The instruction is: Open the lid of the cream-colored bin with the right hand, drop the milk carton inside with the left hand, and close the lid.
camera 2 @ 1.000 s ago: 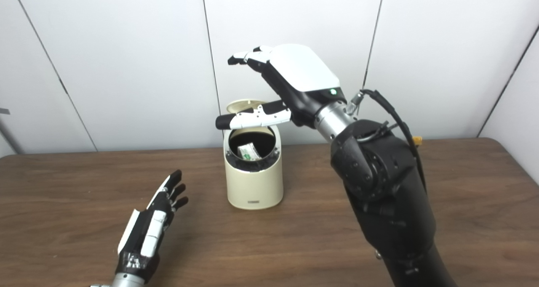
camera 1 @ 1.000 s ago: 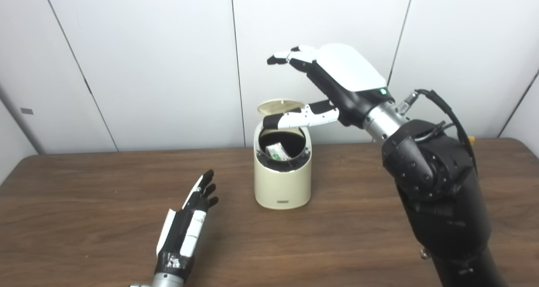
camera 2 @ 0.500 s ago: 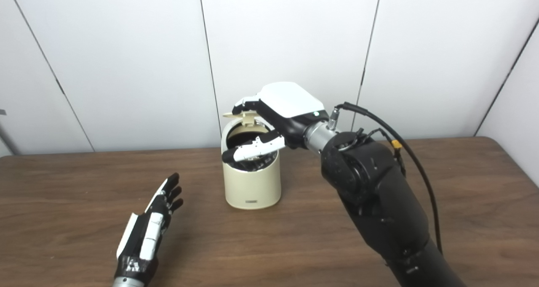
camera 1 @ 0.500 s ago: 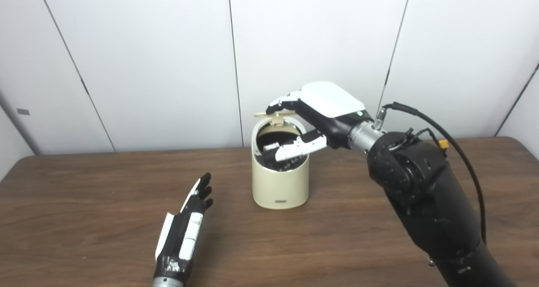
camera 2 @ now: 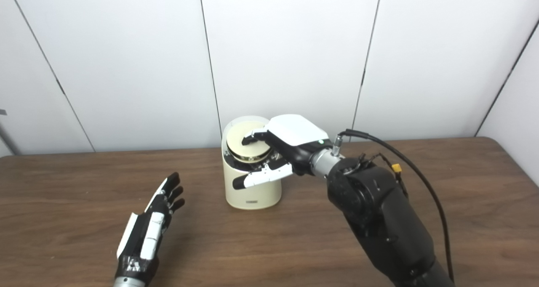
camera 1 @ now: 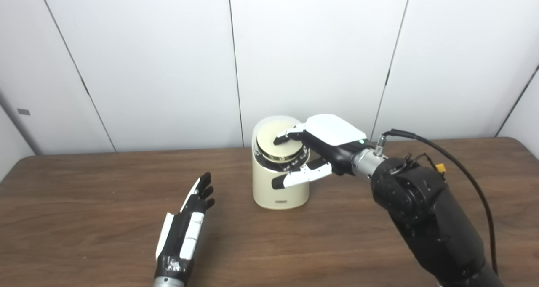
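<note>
Cream bin (camera 1: 280, 186) w/ unreadable label, right hand (camera 1: 326, 146) fingers spread on lid (camera 1: 276, 144), left hand (camera 1: 185, 228) fingers spread.

One bin (camera 1: 280, 186), one lid (camera 1: 278, 142), two robot hands: left robot hand (camera 1: 185, 232), right robot hand (camera 1: 326, 146).

Cream bin (camera 1: 280, 186) sits mid-frame on the brown worktop (camera 1: 84, 186), lid (camera 1: 280, 142) not fully shut. Right hand (camera 1: 313, 152) has fingertips (camera 1: 281, 139) on the lid. Left hand (camera 1: 185, 230) is held up open and empty, lower left.
</note>
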Controlling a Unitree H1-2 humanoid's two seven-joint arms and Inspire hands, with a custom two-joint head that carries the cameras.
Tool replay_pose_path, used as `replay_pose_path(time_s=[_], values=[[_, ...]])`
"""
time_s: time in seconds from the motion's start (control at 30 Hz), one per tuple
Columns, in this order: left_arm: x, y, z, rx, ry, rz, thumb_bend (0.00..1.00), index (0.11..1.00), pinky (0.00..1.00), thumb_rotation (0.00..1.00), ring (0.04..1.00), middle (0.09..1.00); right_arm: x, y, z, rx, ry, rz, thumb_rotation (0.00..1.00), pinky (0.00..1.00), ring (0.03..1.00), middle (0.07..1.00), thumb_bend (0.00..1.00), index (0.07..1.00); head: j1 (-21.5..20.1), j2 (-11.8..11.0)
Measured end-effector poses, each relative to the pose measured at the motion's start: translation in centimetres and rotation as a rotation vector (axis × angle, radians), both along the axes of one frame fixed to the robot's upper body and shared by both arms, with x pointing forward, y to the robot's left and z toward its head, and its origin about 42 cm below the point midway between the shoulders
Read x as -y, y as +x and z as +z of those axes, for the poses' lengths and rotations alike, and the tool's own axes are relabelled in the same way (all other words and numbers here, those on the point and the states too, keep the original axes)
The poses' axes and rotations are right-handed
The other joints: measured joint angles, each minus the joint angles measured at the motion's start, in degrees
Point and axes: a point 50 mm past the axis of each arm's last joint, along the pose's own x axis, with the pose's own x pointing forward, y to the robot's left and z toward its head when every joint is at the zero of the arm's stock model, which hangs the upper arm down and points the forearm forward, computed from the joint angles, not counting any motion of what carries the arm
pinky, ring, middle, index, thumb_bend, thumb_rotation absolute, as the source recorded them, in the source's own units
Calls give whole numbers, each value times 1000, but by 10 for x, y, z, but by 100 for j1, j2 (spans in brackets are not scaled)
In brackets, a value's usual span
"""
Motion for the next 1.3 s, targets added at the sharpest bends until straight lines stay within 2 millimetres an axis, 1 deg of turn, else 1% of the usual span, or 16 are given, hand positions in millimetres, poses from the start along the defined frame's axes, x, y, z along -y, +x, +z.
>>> replay_pose_path(time_s=[0.07, 0.17, 0.3, 0.5, 0.6, 0.7, 0.77, 0.83, 1.0, 1.17, 1.3], values=[[0, 0, 1, 4, 1, 1, 698, 993, 911, 958, 957, 974, 3, -4, -6, -13, 5, -2, 881, 925, 895, 818, 844, 799, 9, 26], [0, 0, 1, 5, 2, 2, 691, 989, 907, 957, 955, 970, 6, -10, -10, -11, 11, -3, 879, 924, 892, 817, 843, 800, 18, 44], [1, 0, 2, 7, -3, 2, 710, 985, 913, 946, 955, 966, 9, -13, -14, -15, 20, -10, 892, 928, 896, 826, 850, 806, 9, 62], [2, -2, 10, 26, -10, 3, 717, 984, 917, 945, 956, 965, 11, -16, -20, -18, 24, -18, 879, 941, 896, 823, 847, 804, 0, 149], [3, -2, 10, 19, -10, 3, 725, 987, 916, 946, 959, 968, 10, -17, -23, -5, -1, -16, 869, 970, 899, 834, 851, 812, 35, 167], [3, -1, 9, 7, -9, 5, 724, 985, 911, 938, 954, 967, 6, -19, -27, 25, -69, -6, 853, 993, 916, 855, 859, 824, 44, 167], [2, -1, 9, 3, -8, 7, 725, 981, 907, 936, 949, 961, 5, -18, -31, 37, -91, -6, 833, 998, 923, 867, 866, 831, 70, 176], [1, -1, 9, 3, -9, 12, 723, 977, 901, 933, 943, 956, 1, -15, -37, 45, -104, -14, 834, 1000, 933, 877, 861, 839, 79, 185], [2, -1, 11, 4, -14, 19, 721, 977, 903, 931, 942, 950, -12, -7, -47, 60, -130, -24, 871, 1000, 943, 879, 858, 841, 79, 185], [2, -1, 11, 5, -15, 20, 723, 975, 905, 930, 937, 947, -14, -1, -50, 73, -135, -29, 836, 1000, 942, 872, 864, 832, 114, 185], [1, -1, 11, 4, -12, 26, 722, 973, 906, 932, 935, 945, -14, 0, -50, 79, -128, -31, 872, 1000, 939, 874, 871, 832, 105, 176]])
